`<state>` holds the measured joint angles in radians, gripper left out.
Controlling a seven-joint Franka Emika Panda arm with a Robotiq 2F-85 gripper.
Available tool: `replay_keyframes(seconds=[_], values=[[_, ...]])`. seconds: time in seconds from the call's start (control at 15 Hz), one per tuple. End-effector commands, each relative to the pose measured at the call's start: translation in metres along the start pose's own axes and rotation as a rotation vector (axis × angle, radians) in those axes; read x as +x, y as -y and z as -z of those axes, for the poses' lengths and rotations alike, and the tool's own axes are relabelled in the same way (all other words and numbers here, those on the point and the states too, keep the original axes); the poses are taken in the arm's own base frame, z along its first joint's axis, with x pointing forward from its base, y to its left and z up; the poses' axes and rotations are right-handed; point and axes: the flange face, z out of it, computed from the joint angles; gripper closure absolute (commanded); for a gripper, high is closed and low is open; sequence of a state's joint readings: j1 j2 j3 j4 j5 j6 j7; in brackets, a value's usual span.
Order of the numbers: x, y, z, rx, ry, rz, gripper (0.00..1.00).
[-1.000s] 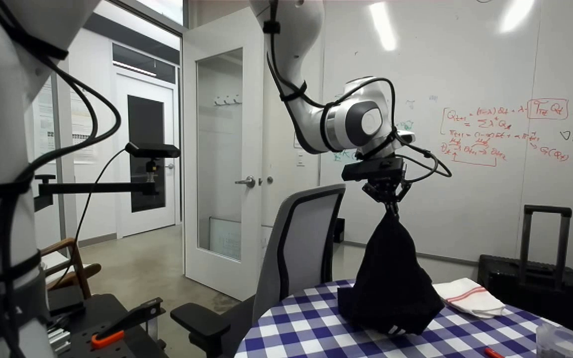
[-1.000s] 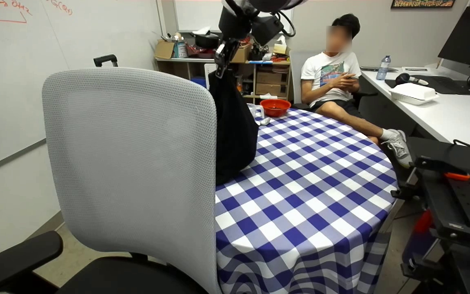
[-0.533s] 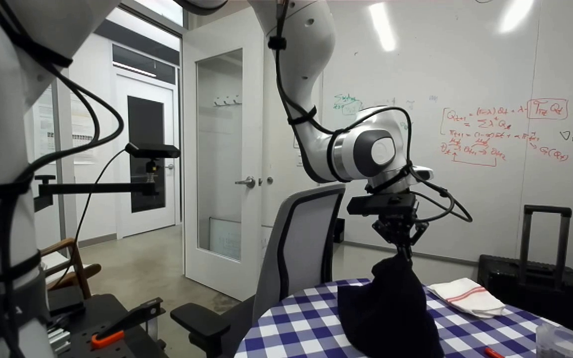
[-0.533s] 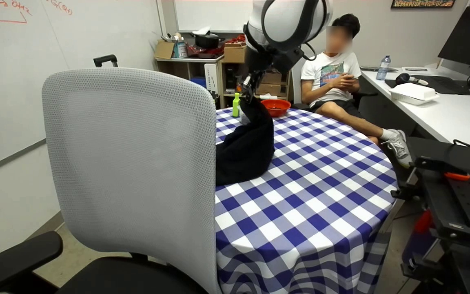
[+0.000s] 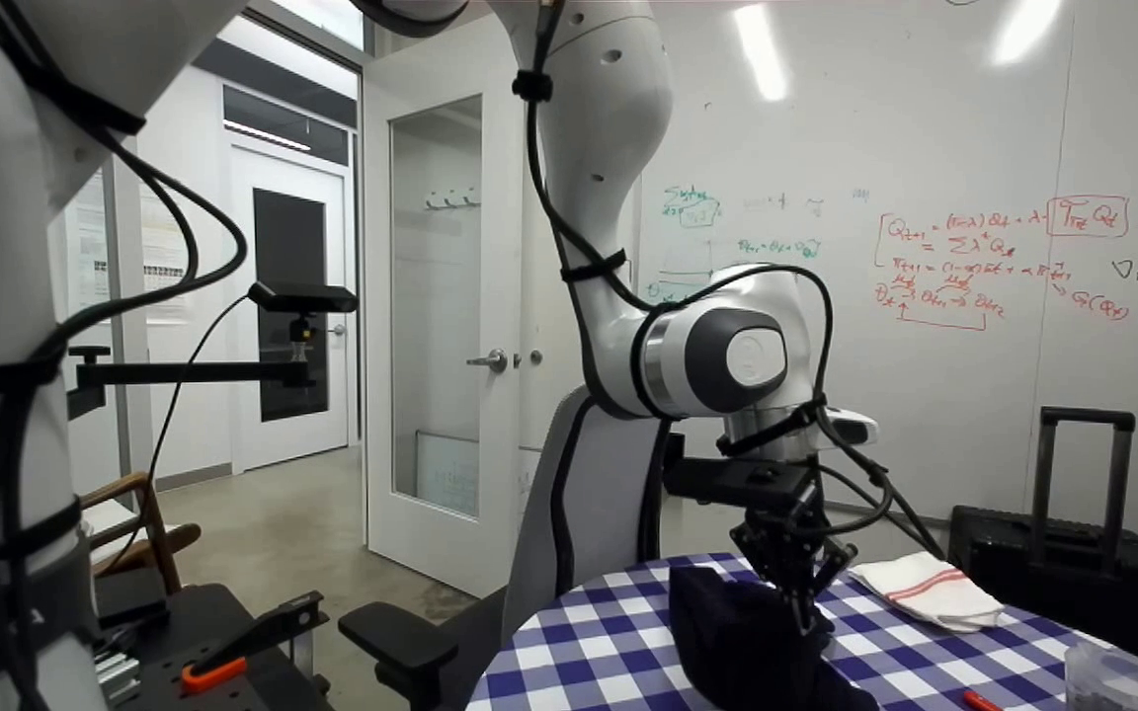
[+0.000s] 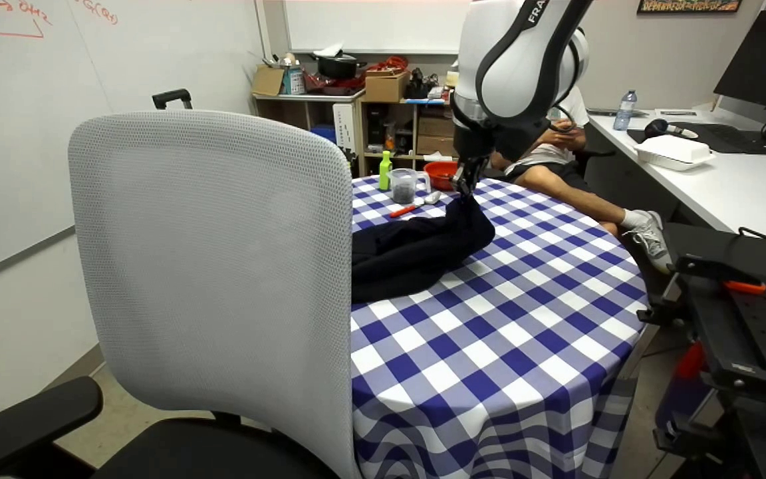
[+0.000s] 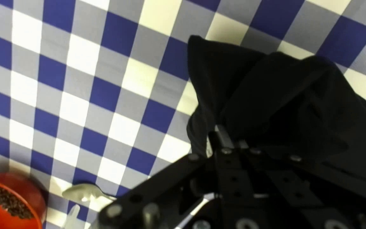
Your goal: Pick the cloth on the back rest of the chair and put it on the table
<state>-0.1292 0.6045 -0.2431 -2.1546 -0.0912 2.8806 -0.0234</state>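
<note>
Apparently at the laying-down step, with limp navy-black cloth (image 6: 416, 256) slumped on the round blue-and-white-checked table (image 6: 522, 332) and a fold pinched in the black two-fingered gripper (image 6: 466, 189); next, probably loosen and lift clear.

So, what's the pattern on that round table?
A blue-and-white check covers the table, clearest in the wrist view.

cloth (image 6: 419, 259): dark navy-black, limp, rumpled in overlapping folds; lies mostly on table (image 6: 509, 319), one end pinched up into raised peak. table: round, dressed in blue-and-white checks that drape past rim. chair (image 5: 601, 513): grey and black, standing just beside table, contact unclear. back rest (image 6: 207, 253): tall, curved, grey mesh, upright with slight lean.
</note>
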Motion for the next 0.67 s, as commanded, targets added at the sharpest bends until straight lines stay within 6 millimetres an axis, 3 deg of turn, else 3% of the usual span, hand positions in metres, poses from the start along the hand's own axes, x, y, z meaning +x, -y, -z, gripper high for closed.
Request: replay_keyframes(seconds=[0.0, 0.07, 0.2, 0.4, 0.6], values=[[-0.039, -0.006, -0.013, -0.011, 0.055, -0.090, 1.00], [-0.048, -0.008, -0.018, -0.012, 0.078, -0.114, 0.73], [-0.060, -0.008, -0.023, -0.011, 0.104, -0.136, 0.68], [-0.060, -0.001, -0.017, -0.009, 0.094, -0.119, 0.43], [-0.040, 0.013, 0.012, -0.008, 0.006, -0.072, 0.22]])
